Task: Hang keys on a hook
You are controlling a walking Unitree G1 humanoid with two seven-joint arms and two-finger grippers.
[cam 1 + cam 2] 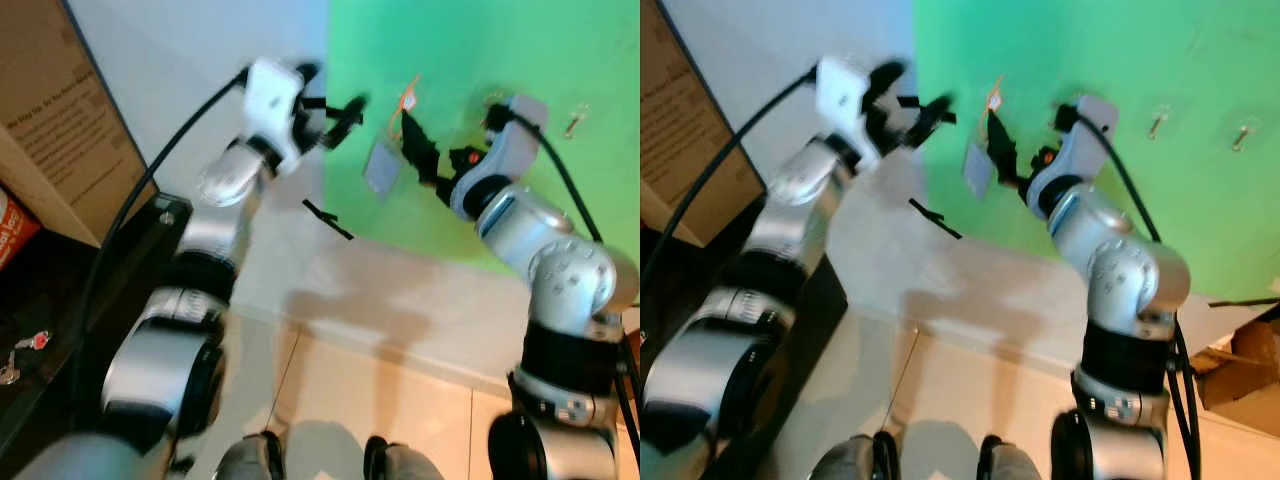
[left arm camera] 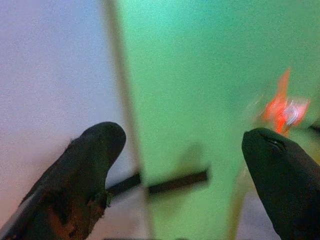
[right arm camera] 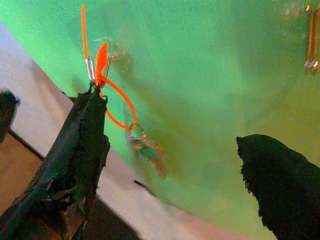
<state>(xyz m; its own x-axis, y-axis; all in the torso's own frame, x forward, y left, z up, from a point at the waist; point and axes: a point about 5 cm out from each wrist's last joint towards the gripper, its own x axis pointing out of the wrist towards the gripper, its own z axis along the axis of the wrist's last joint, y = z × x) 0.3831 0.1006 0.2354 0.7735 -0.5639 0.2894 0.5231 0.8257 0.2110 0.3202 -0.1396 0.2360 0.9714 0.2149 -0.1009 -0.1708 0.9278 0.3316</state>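
The right tool (image 3: 165,165), fingers spread and empty, faces the green wall, where the keys (image 3: 147,147) hang from an orange loop (image 3: 117,100) just beside its finger, nearer than the open left tool (image 1: 335,115).

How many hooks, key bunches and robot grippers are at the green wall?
hooks: 4
key bunch: 1
grippers: 2, left gripper and right gripper
Total: 7
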